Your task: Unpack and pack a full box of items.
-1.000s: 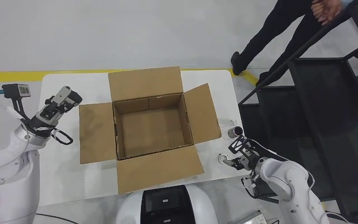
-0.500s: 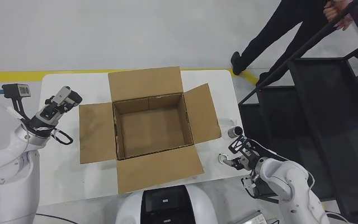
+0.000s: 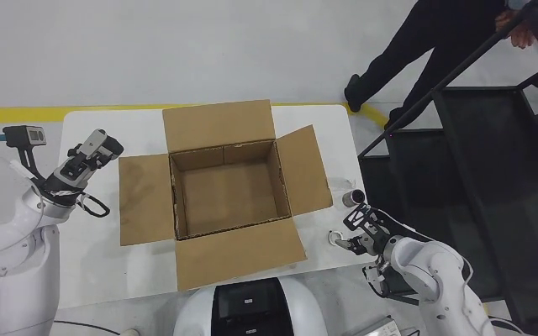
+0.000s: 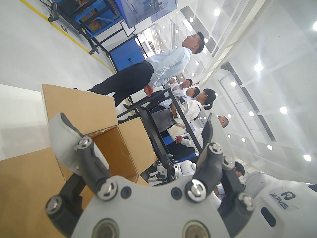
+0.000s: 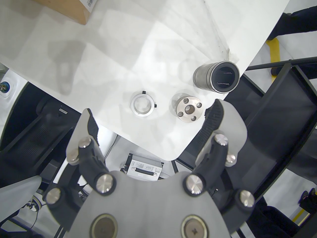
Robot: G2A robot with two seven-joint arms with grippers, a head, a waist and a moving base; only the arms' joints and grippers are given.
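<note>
Right wrist view: your right gripper (image 5: 151,107) gapes over the ring (image 5: 143,104) and hub (image 5: 190,109), likely to pack one; left gripper (image 4: 133,122) hangs released beside the box (image 3: 218,124)

The top camera sits above the arms and looks down at a forward slant from some distance, taking in the whole white table (image 3: 84,244) with the open box (image 3: 231,197) in its middle. The left wrist camera sits just behind the left gripper (image 4: 133,120) and faces almost level across the box toward the room, so it shares the box with the top view. The right wrist camera looks steeply down past the right gripper (image 5: 152,106), close to the table's corner, and shares this corner and the metal cylinder (image 5: 205,75) with the top view.
</note>
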